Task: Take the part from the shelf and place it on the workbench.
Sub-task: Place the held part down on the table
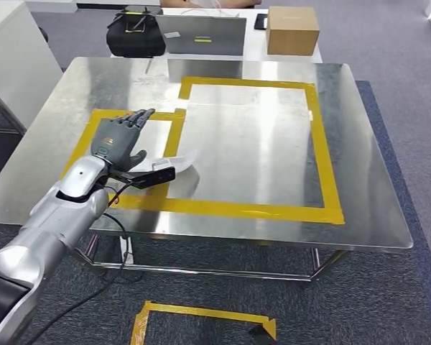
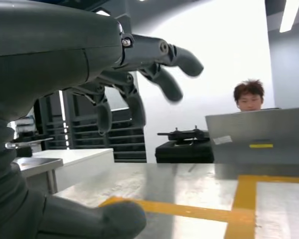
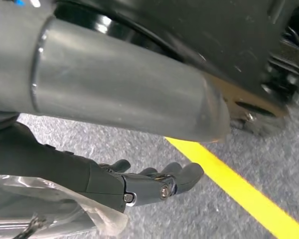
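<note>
My left hand (image 1: 118, 136) hovers over the left part of the steel workbench (image 1: 256, 144), inside a small yellow-taped box, fingers spread and pointing away from me. Nothing sits between its fingers (image 2: 167, 82) and thumb in the left wrist view. A pale, translucent flat piece (image 1: 183, 161), probably the bagged part, lies on the bench just right of the thumb, apart from the hand. My right hand (image 3: 140, 181) hangs above grey carpet with fingers stretched out. Clear plastic film (image 3: 46, 209) lies along its wrist, behind the fingers.
Yellow tape (image 1: 322, 144) frames a large rectangle on the bench. Beyond the far edge stand a laptop (image 1: 202, 34), a black bag (image 1: 134, 32) and a cardboard box (image 1: 292, 29), with a person (image 2: 248, 95) behind the laptop. A white cabinet (image 1: 13, 65) stands at left.
</note>
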Available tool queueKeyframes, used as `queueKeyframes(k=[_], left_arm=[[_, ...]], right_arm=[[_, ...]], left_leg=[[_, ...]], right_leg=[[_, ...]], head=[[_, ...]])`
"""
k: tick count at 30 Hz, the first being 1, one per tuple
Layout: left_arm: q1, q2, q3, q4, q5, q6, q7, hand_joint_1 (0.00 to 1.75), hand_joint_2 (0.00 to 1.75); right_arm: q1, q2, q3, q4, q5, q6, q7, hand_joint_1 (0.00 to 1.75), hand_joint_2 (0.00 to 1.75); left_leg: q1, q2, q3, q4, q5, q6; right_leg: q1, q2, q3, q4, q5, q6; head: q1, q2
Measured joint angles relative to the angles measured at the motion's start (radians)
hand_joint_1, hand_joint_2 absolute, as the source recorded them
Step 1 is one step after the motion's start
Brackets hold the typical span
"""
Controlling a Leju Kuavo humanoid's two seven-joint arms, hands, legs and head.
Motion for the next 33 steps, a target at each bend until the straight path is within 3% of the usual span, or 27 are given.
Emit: queueKeyframes(k=[3,5,8,9,10,11,14,16,19,21,23,25,26,27,29,30,31,33], left_arm=[[0.002,0.004,0.001,0.007,-0.001,0.002,0.004,0.0,0.0],[0.001,0.005,0.002,0.01,0.001,0.003,0.005,0.0,0.0],[0.006,0.004,0.004,0.013,0.012,0.011,-0.004,0.0,0.0],[0.01,0.004,0.007,0.014,0.019,0.016,-0.01,0.0,0.0],[0.015,0.004,0.013,0.015,0.029,0.022,-0.019,0.0,0.0],[0.02,0.004,0.02,0.016,0.042,0.031,-0.033,0.0,0.0],[0.032,0.0,0.056,0.016,0.108,0.071,-0.102,0.0,0.0],[0.053,-0.007,0.095,0.006,0.188,0.096,-0.183,0.0,0.0],[0.117,-0.019,0.16,-0.041,0.313,0.109,-0.305,0.0,0.0],[0.164,-0.023,0.193,-0.089,0.386,0.1,-0.362,0.0,0.0],[0.229,-0.024,0.218,-0.159,0.471,0.077,-0.403,0.0,0.0],[0.313,-0.022,0.231,-0.25,0.56,0.052,-0.43,0.0,0.0],[0.354,-0.019,0.233,-0.298,0.6,0.043,-0.438,0.0,0.0],[0.391,-0.017,0.234,-0.345,0.634,0.036,-0.445,0.0,0.0],[0.455,-0.012,0.237,-0.438,0.693,0.024,-0.457,0.0,0.0],[0.486,-0.011,0.239,-0.481,0.716,0.02,-0.464,0.0,0.0],[0.519,-0.01,0.242,-0.521,0.734,0.017,-0.47,0.0,0.0],[0.587,-0.005,0.248,-0.588,0.757,0.014,-0.48,0.0,0.0]], right_arm=[[-0.004,0.002,0.0,0.0,-0.001,0.002,0.002,0.0,0.0],[-0.005,0.002,0.0,-0.001,-0.001,0.001,0.003,0.0,0.0],[-0.005,0.002,0.0,-0.001,0.0,-0.005,0.004,0.0,0.0],[-0.004,0.002,0.0,-0.001,0.001,-0.006,0.003,0.0,0.0],[-0.003,0.002,0.0,-0.001,0.001,-0.008,0.003,0.0,0.0],[-0.003,0.002,0.0,-0.001,0.002,-0.009,0.002,0.0,0.0],[-0.003,0.002,0.0,-0.001,0.001,-0.013,-0.002,0.0,0.0],[-0.003,0.002,0.0,-0.001,-0.001,-0.015,-0.003,0.0,0.0],[0.002,0.002,-0.001,-0.001,-0.006,-0.016,-0.003,0.0,0.0],[0.004,0.002,-0.002,-0.001,-0.008,-0.018,-0.003,0.0,0.0],[0.007,0.002,-0.004,-0.001,-0.012,-0.019,-0.005,0.0,0.0],[0.015,0.002,-0.006,-0.001,-0.017,-0.023,-0.011,0.0,0.0],[0.02,0.002,-0.006,-0.001,-0.018,-0.026,-0.015,0.0,0.0],[0.024,0.002,-0.007,-0.001,-0.02,-0.028,-0.019,0.0,0.0],[0.03,0.002,-0.01,-0.001,-0.023,-0.031,-0.024,0.0,0.0],[0.033,0.002,-0.011,-0.001,-0.025,-0.033,-0.027,0.0,0.0],[0.036,0.002,-0.013,-0.001,-0.027,-0.035,-0.031,0.0,0.0],[0.042,0.002,-0.018,-0.001,-0.031,-0.039,-0.04,0.0,0.0]], left_leg=[[-0.001,-0.001,0.008,-0.026,0.001,0.003],[0.006,-0.001,0.014,-0.037,0.006,0.006],[0.01,0.0,0.018,-0.042,0.009,0.009],[0.011,0.0,0.018,-0.041,0.008,0.009],[0.011,0.0,0.018,-0.041,0.008,0.009],[0.013,0.0,0.018,-0.039,0.008,0.008],[0.015,-0.001,0.015,-0.025,0.002,-0.003],[0.011,-0.003,0.009,-0.017,0.002,-0.015],[0.012,-0.002,0.005,-0.011,-0.003,-0.029],[0.014,-0.001,-0.013,0.044,-0.054,-0.037],[0.015,-0.001,-0.049,0.167,-0.135,-0.043],[0.015,-0.001,-0.064,0.253,-0.18,-0.043],[0.015,-0.001,-0.047,0.244,-0.176,-0.04],[0.014,-0.001,-0.011,0.194,-0.157,-0.034],[0.008,0.001,0.08,0.047,-0.117,-0.018],[0.004,0.002,0.109,-0.007,-0.104,-0.013],[0.0,0.003,0.123,-0.035,-0.098,-0.009],[-0.006,0.004,0.119,-0.043,-0.082,-0.003]], right_leg=[[-0.001,-0.005,-0.006,-0.001,-0.002,0.013],[-0.001,-0.005,-0.02,0.026,-0.024,0.022],[-0.007,-0.005,-0.1,0.194,-0.103,0.038],[-0.01,-0.005,-0.127,0.245,-0.117,0.042],[-0.012,-0.005,-0.139,0.265,-0.113,0.045],[-0.014,-0.006,-0.131,0.243,-0.09,0.048],[-0.02,-0.006,-0.041,0.059,-0.004,0.052],[-0.019,-0.002,-0.014,0.011,0.004,0.045],[-0.018,0.002,-0.015,0.01,0.013,0.024],[-0.02,0.001,-0.019,0.004,0.021,0.009],[-0.019,0.0,-0.028,0.004,0.028,0.0],[-0.016,0.0,-0.041,0.004,0.038,-0.004],[-0.014,0.0,-0.048,0.004,0.045,-0.005],[-0.011,0.001,-0.057,0.004,0.053,-0.005],[-0.005,0.001,-0.072,0.004,0.069,-0.002],[-0.004,0.0,-0.076,0.003,0.076,0.002],[-0.005,-0.001,-0.078,0.002,0.082,0.006],[-0.008,-0.003,-0.077,-0.007,0.097,0.019]], head=[[-0.002,0.0],[0.0,0.0],[0.008,0.0],[0.008,0.0],[0.008,0.0],[0.009,0.0],[0.01,0.0],[0.011,0.0],[0.009,0.0],[0.007,0.0],[0.005,0.0],[0.005,0.0],[0.005,0.0],[0.005,0.0],[0.006,0.0],[0.006,0.0],[0.006,0.0],[0.006,0.0]])
